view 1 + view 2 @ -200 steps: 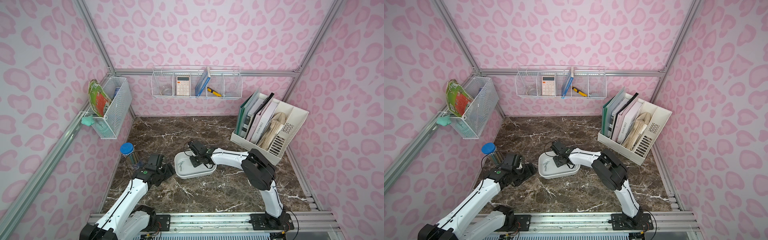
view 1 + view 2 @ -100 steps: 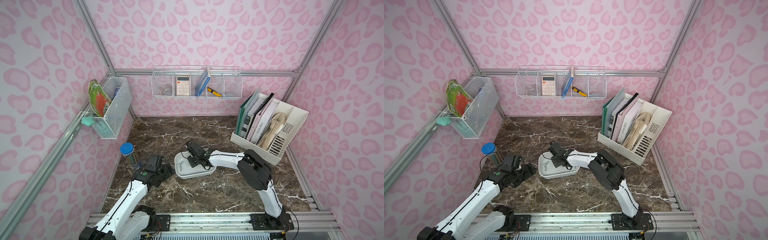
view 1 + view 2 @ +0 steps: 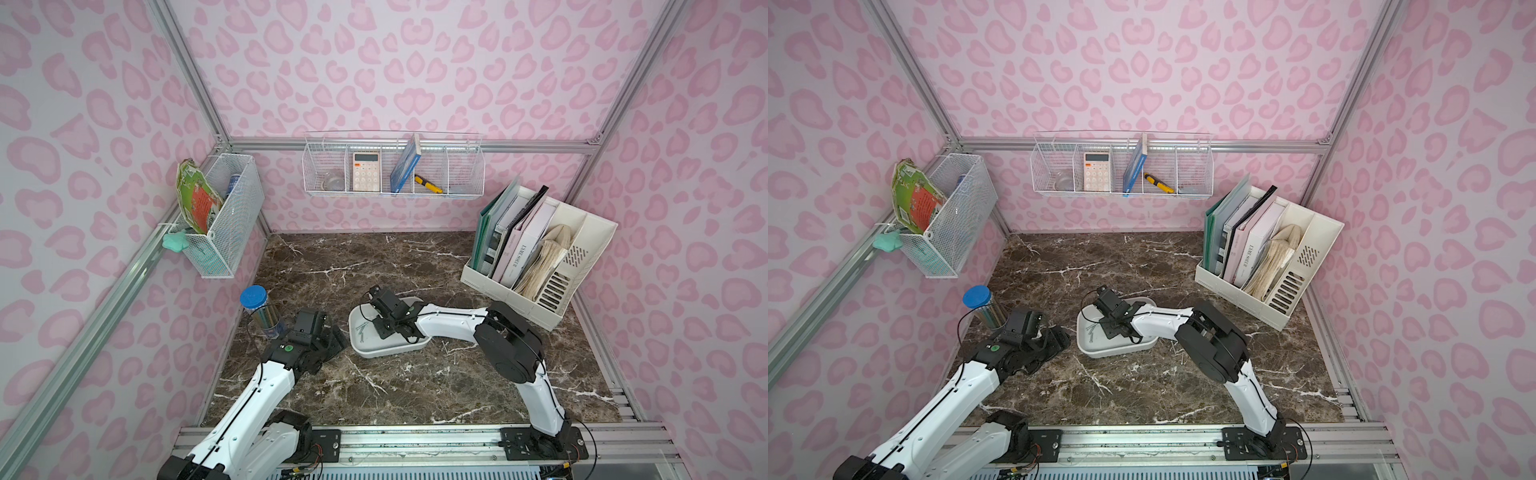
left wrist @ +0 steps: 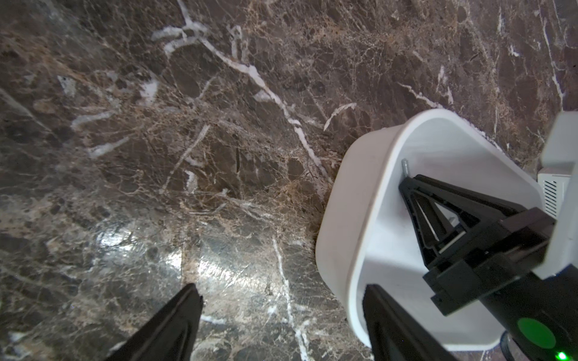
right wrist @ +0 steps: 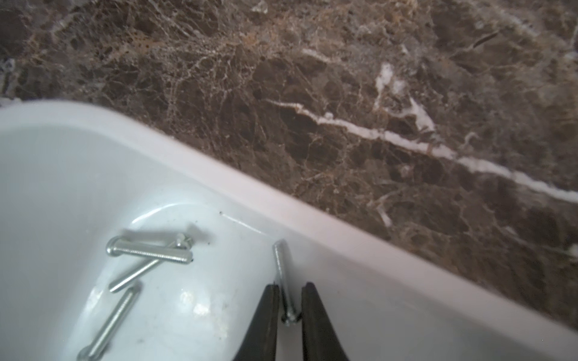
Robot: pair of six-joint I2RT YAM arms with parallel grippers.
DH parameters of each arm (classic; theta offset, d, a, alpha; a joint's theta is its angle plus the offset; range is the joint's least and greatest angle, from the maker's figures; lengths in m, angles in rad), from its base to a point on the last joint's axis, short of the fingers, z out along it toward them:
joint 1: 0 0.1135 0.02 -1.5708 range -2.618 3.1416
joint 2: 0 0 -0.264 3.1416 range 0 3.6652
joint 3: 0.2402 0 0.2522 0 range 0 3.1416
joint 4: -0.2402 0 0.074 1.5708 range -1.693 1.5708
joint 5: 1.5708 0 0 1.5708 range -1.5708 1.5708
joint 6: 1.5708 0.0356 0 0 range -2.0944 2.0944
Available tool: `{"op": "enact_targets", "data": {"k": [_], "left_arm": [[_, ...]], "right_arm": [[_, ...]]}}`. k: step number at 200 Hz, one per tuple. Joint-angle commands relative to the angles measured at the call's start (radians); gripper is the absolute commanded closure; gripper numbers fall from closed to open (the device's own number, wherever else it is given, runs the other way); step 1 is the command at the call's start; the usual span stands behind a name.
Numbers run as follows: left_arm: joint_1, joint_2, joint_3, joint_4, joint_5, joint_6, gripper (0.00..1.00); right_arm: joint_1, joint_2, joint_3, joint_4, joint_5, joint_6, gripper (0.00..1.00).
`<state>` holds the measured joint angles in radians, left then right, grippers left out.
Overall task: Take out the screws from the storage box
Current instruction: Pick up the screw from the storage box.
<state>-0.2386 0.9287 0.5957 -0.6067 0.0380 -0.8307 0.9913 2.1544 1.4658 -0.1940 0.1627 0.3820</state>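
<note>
1. Far left, a blue-lidded canister [image 3: 254, 296] stands on the marble worktop [image 3: 374, 257], close to my left arm and apart from the box.
2. My left fingers [image 4: 169, 325] are spread wide with only bare worktop between them, so they hold nothing. In both top views they sit just beside the left end of the storage box [image 3: 390, 353]. In the left wrist view one finger overlaps the box's corner. I cannot tell whether it touches.
3. The storage box, white and lidless, lies flat on the worktop between my two arms.
4. Three loose screws [image 5: 150, 251] lie on the box floor at its left end. Two are crossed and the third is just beside them. In a top view they read as a small grey cluster [image 3: 362, 328]. They lie beside the right fingers [image 5: 266, 322], not between them.
5. The right fingers are down inside the box, drawn almost together on a fourth screw [image 5: 283, 272]. Its head sits between the fingertips, and its shaft sticks out past them along the foot of the box wall. In the left wrist view the threaded end [image 4: 404, 162] pokes out beyond the closed tips. I cannot tell whether this screw is off the floor.
6. Far right, a white file organiser [image 3: 582, 266] full of folders stands well apart from the box.
</note>
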Motion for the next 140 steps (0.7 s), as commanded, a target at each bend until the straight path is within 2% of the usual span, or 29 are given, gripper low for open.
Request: {"op": "enact_targets", "data": {"k": [1,26,63,85,106,140], "left_arm": [[0.0,-0.006,-0.002,0.003,0.0,-0.001,0.14],[0.001,-0.008,0.0,-0.001,0.002,-0.001,0.14],[0.001,-0.008,0.003,-0.005,0.0,0.002,0.14],[0.001,-0.007,0.006,-0.008,0.002,0.005,0.14],[0.001,-0.008,0.006,-0.01,0.0,0.005,0.14],[0.001,-0.001,0.009,-0.017,0.007,0.007,0.14]], "right_arm": [[0.001,-0.01,-0.007,-0.067,-0.02,0.012,0.83],[-0.001,-0.004,0.005,-0.071,-0.026,0.011,0.84],[-0.009,0.013,0.023,-0.068,-0.035,0.004,0.71],[-0.016,0.023,0.027,-0.062,-0.045,-0.001,0.69],[-0.018,0.032,0.028,-0.053,-0.056,-0.007,0.74],[-0.017,0.037,0.04,-0.071,-0.062,-0.009,0.89]]}}
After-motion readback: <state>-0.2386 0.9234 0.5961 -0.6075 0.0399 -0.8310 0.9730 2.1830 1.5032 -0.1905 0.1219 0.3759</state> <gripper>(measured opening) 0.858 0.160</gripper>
